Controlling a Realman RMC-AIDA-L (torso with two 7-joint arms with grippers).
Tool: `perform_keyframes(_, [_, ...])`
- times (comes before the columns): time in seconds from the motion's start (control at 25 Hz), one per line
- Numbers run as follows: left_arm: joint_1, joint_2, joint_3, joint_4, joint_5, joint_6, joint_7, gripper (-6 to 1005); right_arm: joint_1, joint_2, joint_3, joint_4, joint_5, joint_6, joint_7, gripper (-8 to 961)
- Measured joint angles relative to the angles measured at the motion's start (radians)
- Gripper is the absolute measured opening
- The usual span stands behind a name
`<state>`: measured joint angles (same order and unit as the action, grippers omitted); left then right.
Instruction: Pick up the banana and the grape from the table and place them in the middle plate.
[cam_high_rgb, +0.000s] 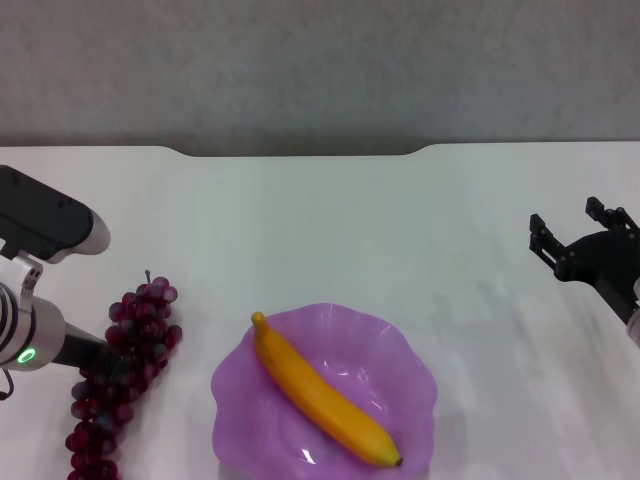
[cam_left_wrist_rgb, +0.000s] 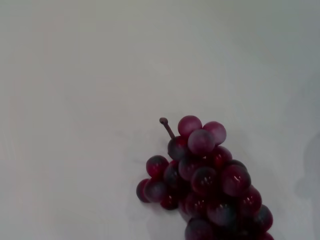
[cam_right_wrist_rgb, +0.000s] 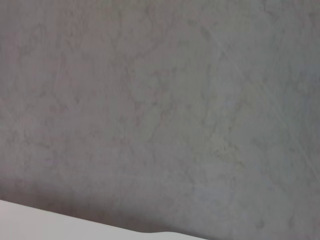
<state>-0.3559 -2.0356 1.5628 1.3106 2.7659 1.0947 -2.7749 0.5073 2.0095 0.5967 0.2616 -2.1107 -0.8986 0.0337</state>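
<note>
The lower end of the grape (cam_high_rgb: 125, 375) runs off the head view's bottom edge, and part of the bunch's middle is covered by the left gripper (cam_high_rgb: 100, 357), whose fingers cannot be made out there. In the left wrist view the bunch is likewise cut by the picture's edge, only its stem end showing. The near rim of the middle plate (cam_high_rgb: 400, 345) is cropped at the head view's bottom edge. The right gripper (cam_high_rgb: 580, 240) shows its fingers, while its arm leaves the frame at the head view's right edge.
</note>
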Motion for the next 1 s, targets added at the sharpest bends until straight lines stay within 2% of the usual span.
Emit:
perform_keyframes(0.28, [0.059, -0.001, 0.005, 0.084, -0.005, -0.031, 0.001, 269, 0.0, 0.0, 0.0, -0.001, 0.0, 0.0, 0.0, 788])
perform_keyframes(0.56, [0.086, -0.001, 0.0, 0.116, -0.027, -0.06, 0.009, 260, 0.0, 0.0, 0.0, -0.005, 0.0, 0.0, 0.0, 788])
perform_keyframes(1.0, [0.182, -0.001, -0.002, 0.237, -0.131, -0.148, 0.061, 251, 0.0, 0.0, 0.0, -0.006, 0.0, 0.0, 0.0, 788])
